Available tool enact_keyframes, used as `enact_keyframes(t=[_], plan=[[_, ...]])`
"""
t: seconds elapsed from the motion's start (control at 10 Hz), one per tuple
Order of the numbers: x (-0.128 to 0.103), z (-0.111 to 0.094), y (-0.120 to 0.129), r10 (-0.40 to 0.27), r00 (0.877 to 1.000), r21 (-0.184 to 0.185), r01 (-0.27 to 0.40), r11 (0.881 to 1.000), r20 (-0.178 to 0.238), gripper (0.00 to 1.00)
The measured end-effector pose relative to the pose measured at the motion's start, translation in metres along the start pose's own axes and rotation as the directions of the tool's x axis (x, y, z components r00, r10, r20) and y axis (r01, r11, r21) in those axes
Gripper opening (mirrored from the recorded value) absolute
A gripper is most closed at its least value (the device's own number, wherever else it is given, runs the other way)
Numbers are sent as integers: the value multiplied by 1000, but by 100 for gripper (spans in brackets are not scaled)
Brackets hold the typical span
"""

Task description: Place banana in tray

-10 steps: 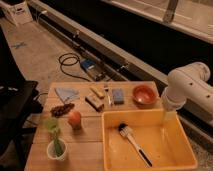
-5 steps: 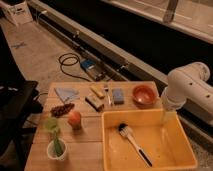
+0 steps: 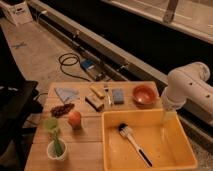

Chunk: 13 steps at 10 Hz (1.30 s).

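Note:
The banana point(image 3: 97, 90) is a small pale-yellow piece lying on the wooden table point(image 3: 85, 137), near its back edge. The tray point(image 3: 172, 161) is a large yellow bin on the table's right front, with a white-handled brush point(image 3: 133, 143) inside. My white arm point(image 3: 187, 89) comes in from the right, above the tray's back right corner. The gripper point(image 3: 167, 116) hangs at the arm's lower end, just over that corner of the tray, far right of the banana. Nothing shows in it.
A brown-and-tan block point(image 3: 94, 102), a blue sponge point(image 3: 118, 96) and an orange bowl point(image 3: 145, 94) lie near the banana. A blue cloth point(image 3: 66, 93), a dark cluster point(image 3: 62, 109), a peach-coloured fruit point(image 3: 75, 119) and a potted plant point(image 3: 56, 146) sit at left. A black chair point(image 3: 15, 107) stands left.

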Motion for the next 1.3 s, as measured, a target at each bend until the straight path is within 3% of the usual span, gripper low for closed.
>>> enact_keyframes(t=[0.5, 0.6, 0.9, 1.1, 1.3], plan=[[0, 0, 0, -1, 1000, 2, 1, 1000, -2, 65], [1, -2, -2, -10, 1000, 18, 11, 1000, -16, 65], [-15, -32, -23, -59, 997, 121, 65, 991, -50, 65], [-52, -63, -43, -122, 991, 193, 131, 972, -59, 65], [-99, -78, -54, -181, 983, 234, 185, 954, -40, 65]])
